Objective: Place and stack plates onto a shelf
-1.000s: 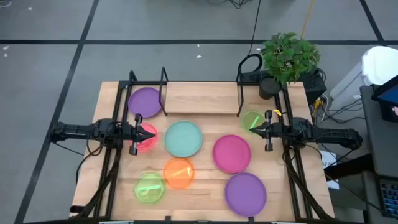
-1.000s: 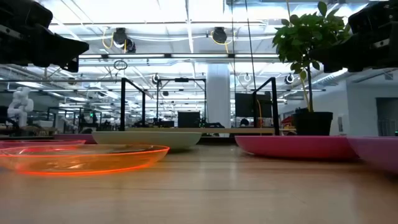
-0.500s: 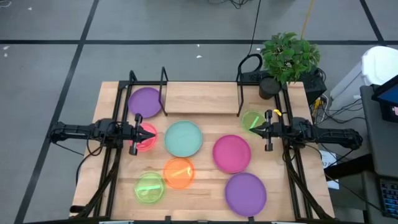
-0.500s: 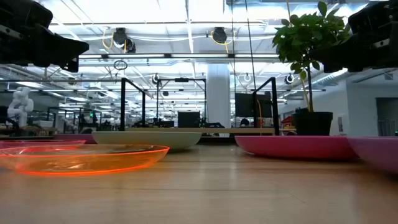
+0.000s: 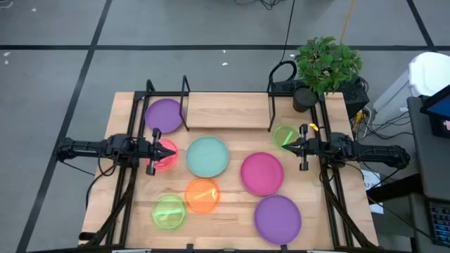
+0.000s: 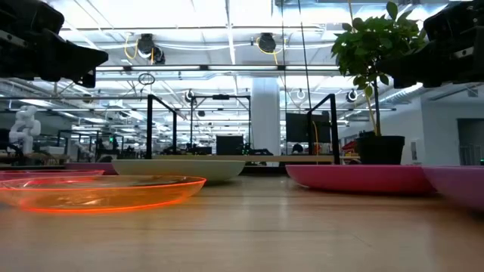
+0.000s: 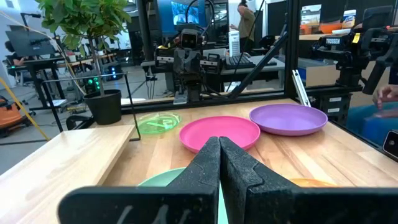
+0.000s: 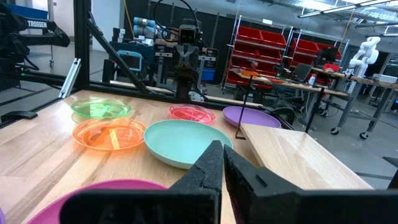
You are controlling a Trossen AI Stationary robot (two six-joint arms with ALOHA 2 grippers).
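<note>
Several round plates lie flat on the wooden table: purple (image 5: 164, 114) by the shelf's left frame, red (image 5: 162, 156), teal (image 5: 207, 156), magenta (image 5: 261, 173), purple (image 5: 277, 218), orange (image 5: 202, 195), green (image 5: 169, 211) and green (image 5: 285, 135). The shelf (image 5: 226, 111), a light plank between black frames, stands at the far middle with nothing on it. My left gripper (image 5: 172, 150) hangs shut over the red plate, pointing level at the table's middle. My right gripper (image 5: 285, 147) hangs shut over the near edge of the far green plate, pointing level across the table. Neither holds anything.
A potted plant (image 5: 323, 67) stands at the table's far right corner, beside the shelf's right frame (image 5: 271, 105). Bare wood shows between the plates and along the near edge (image 5: 225, 242). Each arm's black support frame runs along its side of the table.
</note>
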